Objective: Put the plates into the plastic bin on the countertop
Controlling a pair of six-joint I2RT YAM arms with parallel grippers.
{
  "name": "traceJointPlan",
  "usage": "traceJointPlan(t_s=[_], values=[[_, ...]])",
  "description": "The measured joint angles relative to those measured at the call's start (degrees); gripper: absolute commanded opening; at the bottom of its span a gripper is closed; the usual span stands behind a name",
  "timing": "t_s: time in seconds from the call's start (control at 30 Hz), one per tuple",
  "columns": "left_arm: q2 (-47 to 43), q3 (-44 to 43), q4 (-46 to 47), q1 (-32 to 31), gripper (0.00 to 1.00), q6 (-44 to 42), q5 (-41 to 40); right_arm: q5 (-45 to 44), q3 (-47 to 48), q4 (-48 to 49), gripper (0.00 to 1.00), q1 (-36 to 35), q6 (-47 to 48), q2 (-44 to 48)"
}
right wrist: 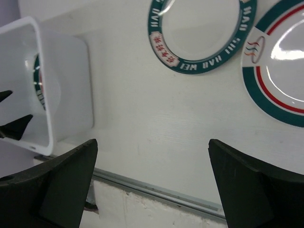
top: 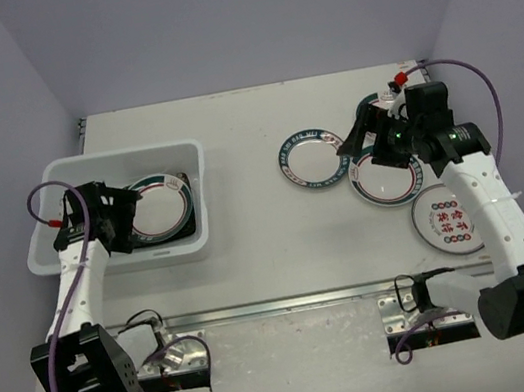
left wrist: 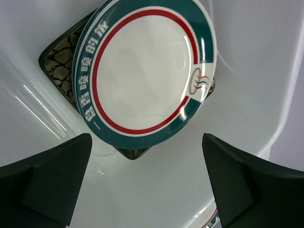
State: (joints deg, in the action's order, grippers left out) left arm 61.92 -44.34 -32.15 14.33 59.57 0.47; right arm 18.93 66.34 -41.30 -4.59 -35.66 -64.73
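The white plastic bin (top: 123, 156) stands at the left of the countertop (top: 261, 247). Inside it a round plate with a teal-red rim (left wrist: 142, 71) lies on a square black plate (left wrist: 59, 66). My left gripper (left wrist: 147, 137) hangs open inside the bin just short of them, holding nothing; from above it (top: 131, 219) is at the bin's left half. Three round plates lie at the right: one with a lettered teal rim (top: 313, 158), one teal-red (top: 386, 179), one with red characters (top: 446, 217). Open and empty, my right gripper (top: 355, 134) hovers above them. A further plate (top: 367, 102) is mostly hidden behind it.
A metal rail (top: 281, 304) runs along the near edge between the two arm bases. Grey walls close in the left, back and right. In the right wrist view the bin (right wrist: 71, 90) is at the left, with bare countertop (right wrist: 152, 109) between the fingers.
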Motion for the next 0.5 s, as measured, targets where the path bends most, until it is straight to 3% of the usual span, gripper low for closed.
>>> traceJointPlan(t_s=[0.3, 0.5], values=[[2.4, -6.3, -8.5, 0.0, 1.0, -5.2, 1.2, -10.0, -12.0, 3.6, 0.99, -10.0, -8.6, -7.4], [-1.9, -13.4, -7.5, -4.0, 1.0, -10.8, 8.1, -14.3, -28.7, 23.2, 0.99, -14.5, -27.1, -5.1]])
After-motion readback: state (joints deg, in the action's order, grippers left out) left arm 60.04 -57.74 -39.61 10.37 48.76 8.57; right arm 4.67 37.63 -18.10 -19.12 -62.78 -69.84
